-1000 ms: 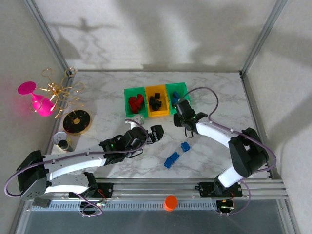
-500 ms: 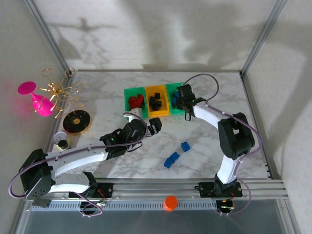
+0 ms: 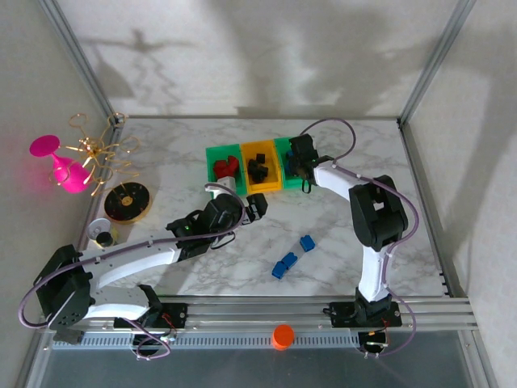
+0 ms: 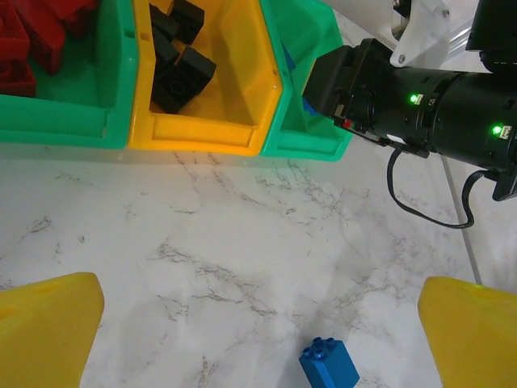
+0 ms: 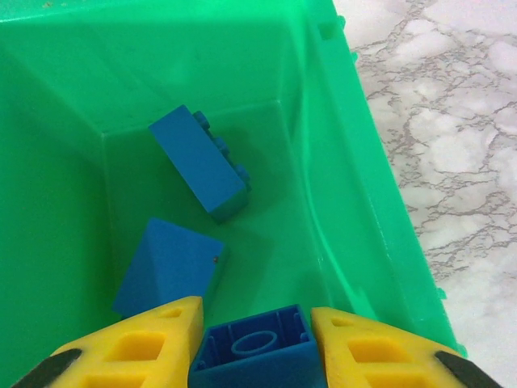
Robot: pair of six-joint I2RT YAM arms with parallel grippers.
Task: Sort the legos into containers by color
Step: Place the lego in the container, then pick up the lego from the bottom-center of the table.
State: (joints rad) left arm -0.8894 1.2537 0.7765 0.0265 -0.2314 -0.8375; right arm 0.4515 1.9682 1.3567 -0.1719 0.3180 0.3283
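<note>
Three joined bins stand at the table's back: a left green bin (image 3: 212, 153) with red legos (image 3: 225, 167), a yellow-orange bin (image 3: 269, 186) with black legos (image 3: 258, 168), and a right green bin (image 5: 347, 210). My right gripper (image 5: 257, 314) is shut on a blue lego (image 5: 258, 349), held over the right green bin, where two blue legos (image 5: 200, 162) lie. My left gripper (image 4: 260, 303) is open above the marble in front of the bins, with a blue lego (image 4: 329, 365) on the table below it. More blue legos (image 3: 284, 263) lie loose on the table.
A black-and-gold dish (image 3: 127, 201), a small cup (image 3: 102, 233), a pink glass (image 3: 60, 162) and a gold wire ornament (image 3: 101, 149) sit at the left edge. An orange cap (image 3: 282, 335) lies on the front rail. The right arm's black wrist (image 4: 420, 105) hangs beside the bins.
My right gripper has moved back from in front of the bins to over the right green bin, still holding the blue lego. My left gripper has edged slightly toward the bins.
</note>
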